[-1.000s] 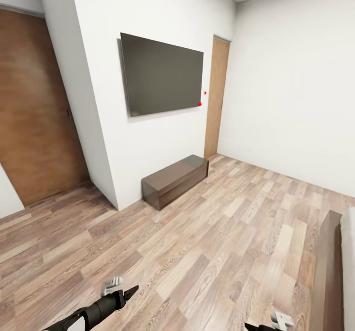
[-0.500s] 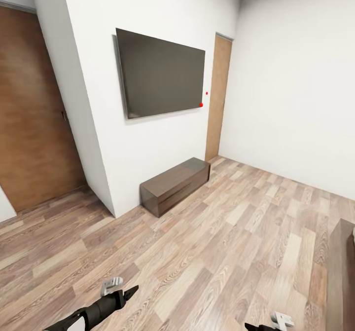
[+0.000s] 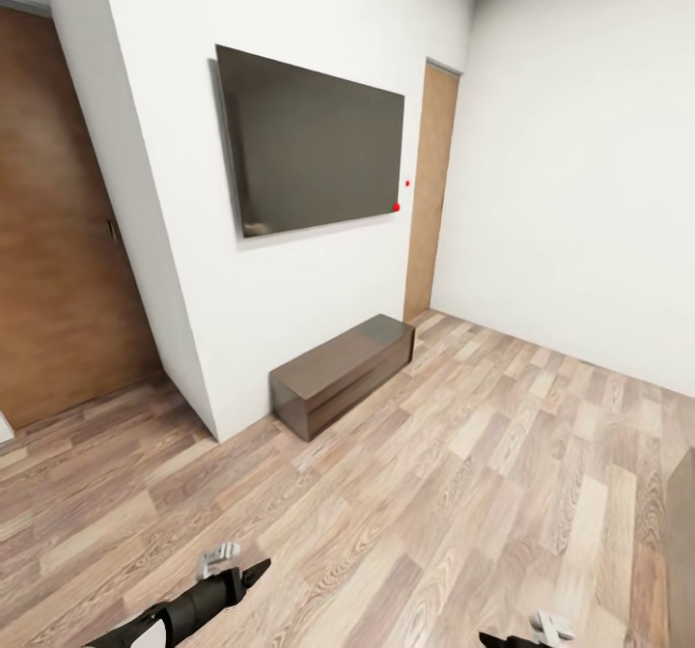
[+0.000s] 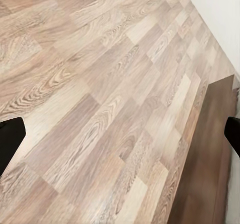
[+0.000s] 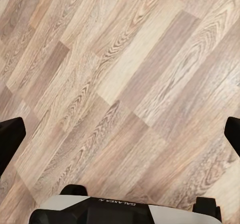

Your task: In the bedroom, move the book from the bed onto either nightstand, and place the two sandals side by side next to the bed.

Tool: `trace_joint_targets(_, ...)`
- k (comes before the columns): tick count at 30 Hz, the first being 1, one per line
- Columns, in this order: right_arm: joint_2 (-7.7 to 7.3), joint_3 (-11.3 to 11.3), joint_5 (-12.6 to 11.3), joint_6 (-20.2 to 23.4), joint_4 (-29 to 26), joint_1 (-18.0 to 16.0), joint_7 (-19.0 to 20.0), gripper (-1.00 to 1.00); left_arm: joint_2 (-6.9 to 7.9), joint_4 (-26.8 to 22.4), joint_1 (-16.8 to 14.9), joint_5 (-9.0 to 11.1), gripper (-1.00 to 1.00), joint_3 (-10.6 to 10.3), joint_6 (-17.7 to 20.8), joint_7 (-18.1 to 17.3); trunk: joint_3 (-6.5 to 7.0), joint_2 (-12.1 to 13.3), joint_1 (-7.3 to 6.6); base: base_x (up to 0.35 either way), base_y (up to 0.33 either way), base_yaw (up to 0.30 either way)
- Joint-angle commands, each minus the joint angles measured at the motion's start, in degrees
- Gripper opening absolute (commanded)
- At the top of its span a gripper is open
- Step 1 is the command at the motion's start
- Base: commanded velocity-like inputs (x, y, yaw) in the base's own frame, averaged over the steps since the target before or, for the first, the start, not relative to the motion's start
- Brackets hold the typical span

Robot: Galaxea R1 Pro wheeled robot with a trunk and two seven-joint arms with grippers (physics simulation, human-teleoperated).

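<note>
I see the bedroom's light-brown wood-plank floor across the lower frame and plain white walls above. Only a dark-brown sliver of the bed shows, at the right edge of the head view; the brown slab at lower right of the left wrist view is probably its wooden base. A flat black screen hangs upper centre, two red dots beside it, over a low glossy dark-brown cabinet. Wooden doors stand at left and in the far corner. My left claw sits lower left, my right claw at the bottom edge; both spread wide, empty. In the right wrist view I read "GALAXEA" on the black middle of the casing
</note>
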Motion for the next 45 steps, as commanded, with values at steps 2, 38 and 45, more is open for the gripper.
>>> trace_joint_targets(2,-0.01,-0.4,0.5,-0.1,0.0,-0.1,0.2,1.0,0.01,0.1,-0.1,0.2,1.0,-0.5,-0.4,-0.1,-0.13,-0.1,0.07,0.332,0.0,0.0)
trace_joint_targets(38,0.25,-0.4,0.6,-0.1,0.0,-0.1,0.2,1.0,0.01,0.1,-0.1,0.2,1.0,-0.5,-0.4,-0.1,-0.13,-0.1,0.07,0.33,-0.029,0.0)
trace_joint_targets(45,0.25,-0.4,0.6,-0.1,0.0,-0.1,0.2,1.0,0.01,0.1,-0.1,0.2,1.0,-0.5,-0.4,-0.1,-0.13,-0.1,0.07,0.309,-0.154,0.0)
